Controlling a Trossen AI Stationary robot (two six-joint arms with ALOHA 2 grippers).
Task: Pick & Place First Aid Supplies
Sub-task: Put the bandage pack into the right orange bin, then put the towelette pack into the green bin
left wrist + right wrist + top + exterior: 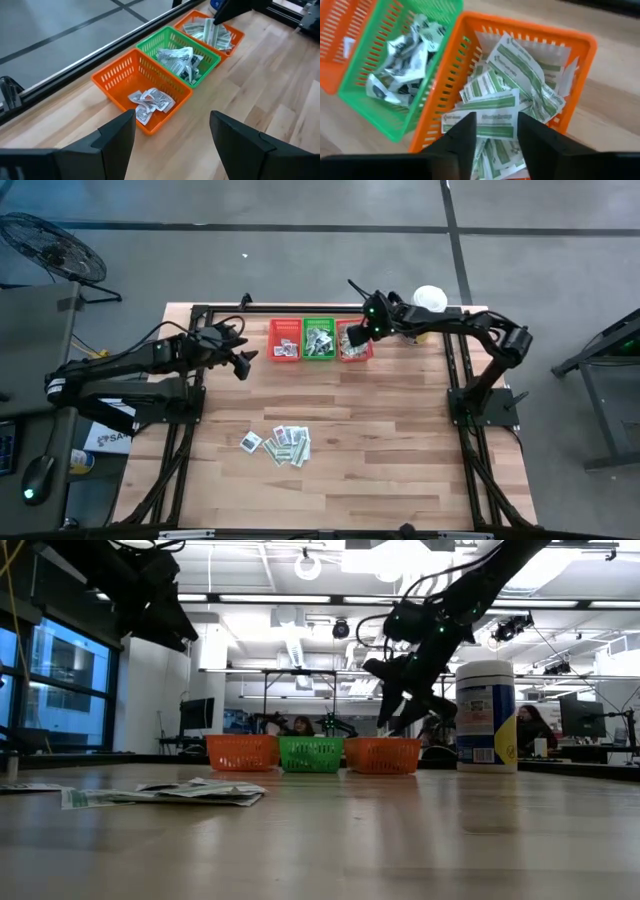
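My right gripper (pixel 495 125) hangs open over the right orange basket (pixel 355 342), pointing down into it. A green-and-white strip packet (pixel 492 114) lies on the heap of like packets just ahead of the fingertips. The green basket (pixel 177 52) holds white packets with dark print, and the left orange basket (pixel 142 95) holds a few white ones. More first aid supplies (pixel 285 445) lie flat in a loose pile on the table's near middle. My left gripper (pixel 172 117) is open and holds nothing, above the table left of the baskets.
A big white tub with a blue label (pixel 485 715) stands at the far right beside the baskets. The three baskets sit in a row along the far edge. Bare wood (pixel 400 430) lies between the baskets and the pile. People sit in the room behind.
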